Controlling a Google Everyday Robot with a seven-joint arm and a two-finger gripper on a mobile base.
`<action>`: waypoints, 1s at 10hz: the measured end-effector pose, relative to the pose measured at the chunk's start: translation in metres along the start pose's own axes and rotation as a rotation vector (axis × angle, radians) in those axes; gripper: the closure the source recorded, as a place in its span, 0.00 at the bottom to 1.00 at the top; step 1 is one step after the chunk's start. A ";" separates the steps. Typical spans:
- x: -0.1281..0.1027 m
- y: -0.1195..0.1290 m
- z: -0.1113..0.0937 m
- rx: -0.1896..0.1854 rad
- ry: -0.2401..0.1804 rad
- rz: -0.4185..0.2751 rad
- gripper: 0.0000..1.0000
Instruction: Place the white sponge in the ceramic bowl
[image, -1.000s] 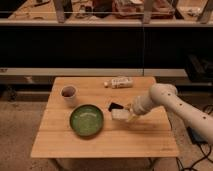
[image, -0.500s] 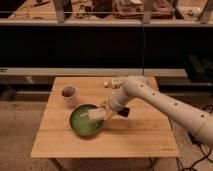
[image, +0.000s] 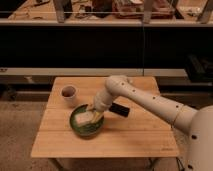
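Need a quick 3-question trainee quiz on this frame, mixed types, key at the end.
1. True or false: the white sponge is over the ceramic bowl.
2. Which item lies just right of the bowl on the table? A) small cup B) black flat rectangle C) a fork
3. Fill in: the gripper is above the bowl's ____ side.

Key:
1. True. The sponge sits within the bowl's outline, at the gripper's tip.
2. B, the black flat rectangle. The small cup stands behind the bowl, to the left.
3. Right.
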 end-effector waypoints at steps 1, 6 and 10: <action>0.003 -0.006 0.003 0.000 0.010 0.005 0.56; 0.013 -0.017 0.001 0.008 0.019 0.028 0.21; 0.014 -0.009 -0.004 -0.008 -0.001 0.012 0.21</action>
